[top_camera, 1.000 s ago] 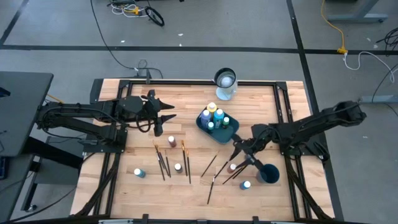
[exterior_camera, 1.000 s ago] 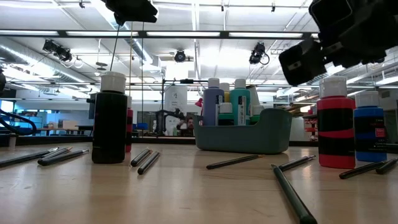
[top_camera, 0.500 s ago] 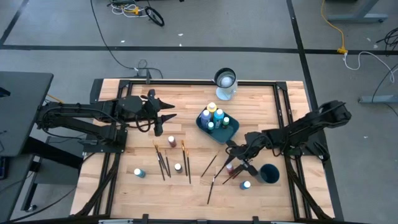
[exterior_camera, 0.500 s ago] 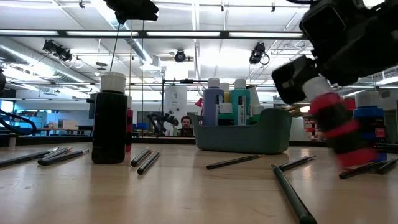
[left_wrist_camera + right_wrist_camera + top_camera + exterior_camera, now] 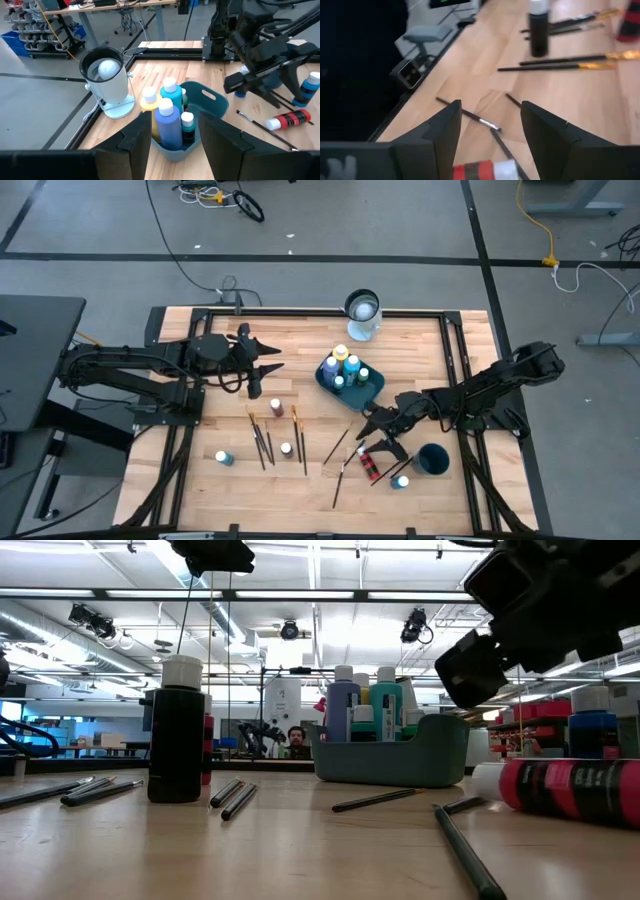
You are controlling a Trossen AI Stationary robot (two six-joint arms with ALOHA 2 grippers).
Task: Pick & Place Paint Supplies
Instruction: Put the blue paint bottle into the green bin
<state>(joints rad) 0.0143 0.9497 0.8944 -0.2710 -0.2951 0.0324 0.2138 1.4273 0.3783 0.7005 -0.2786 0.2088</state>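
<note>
My right gripper hangs open just above a red-and-black paint bottle, which lies on its side on the table, white cap free; the bottle shows low between the open fingers, apart from them. My left gripper waits open in the air left of a teal caddy that holds several upright bottles. Dark-handled brushes and small bottles rest scattered on the wood.
A white holder with a black rim stands at the far edge. A dark blue cup and a white-capped blue bottle sit close to the fallen bottle. More brushes lie crossed beside it. A black bottle stands left.
My right gripper has come down and toward the table's left and near edges, rolling as it went. The red-and-black bottle, upright a second ago, has tipped over beside it and now lies flat on the table.
</note>
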